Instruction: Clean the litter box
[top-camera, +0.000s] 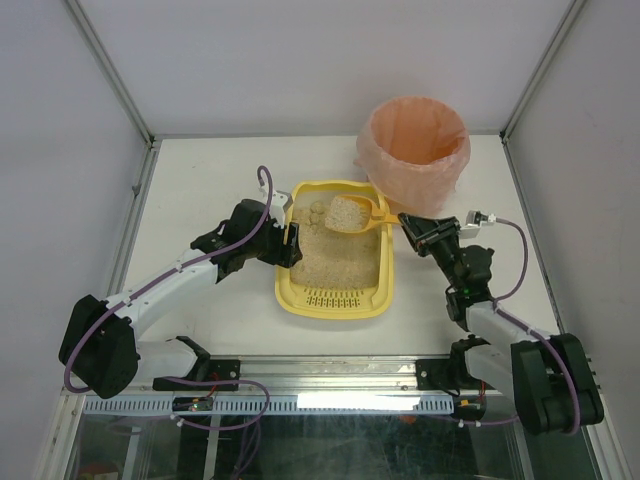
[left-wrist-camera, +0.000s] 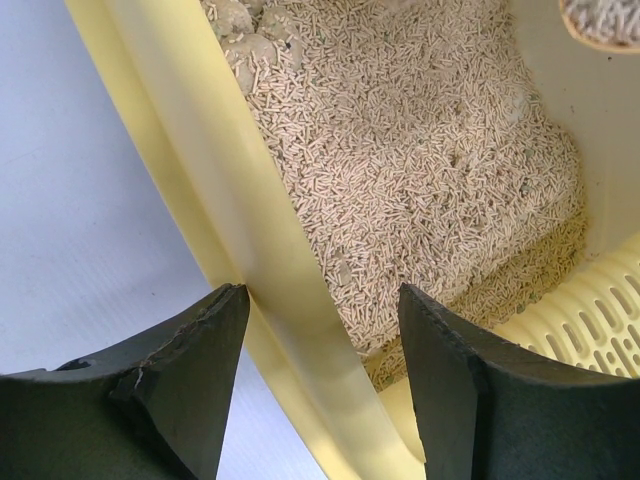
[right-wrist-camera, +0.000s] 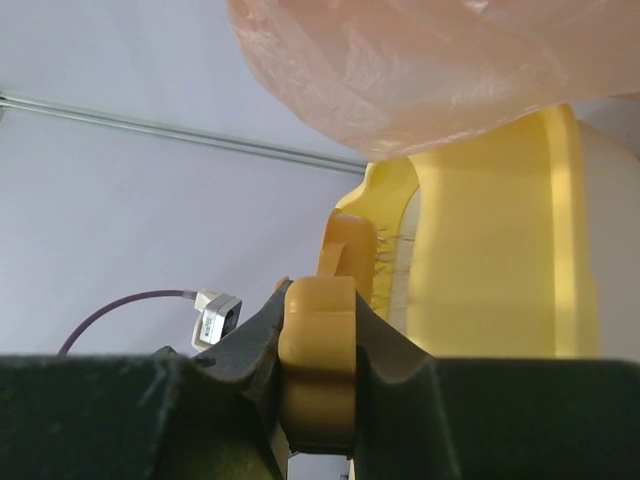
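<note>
litter box (top-camera: 333, 312): we see it mid-worktop (top-camera: 200, 180), grate end towards the arm bases
scoop (top-camera: 380, 220): full of litter, over the box's far end
right claw (right-wrist-camera: 320, 320): clamped on the scoop handle
left claw (left-wrist-camera: 320, 300): apart, straddling the box's left wall
bin (top-camera: 413, 150): just beyond the far-right corner

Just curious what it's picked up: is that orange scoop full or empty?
Full. The scoop carries a heap of beige litter, held over the far end of the litter box by the right gripper.

White links (top-camera: 165, 280), black joints (top-camera: 98, 345), purple cables (top-camera: 269, 195); left hand (left-wrist-camera: 320, 300), right hand (right-wrist-camera: 320, 300) matte black.
</note>
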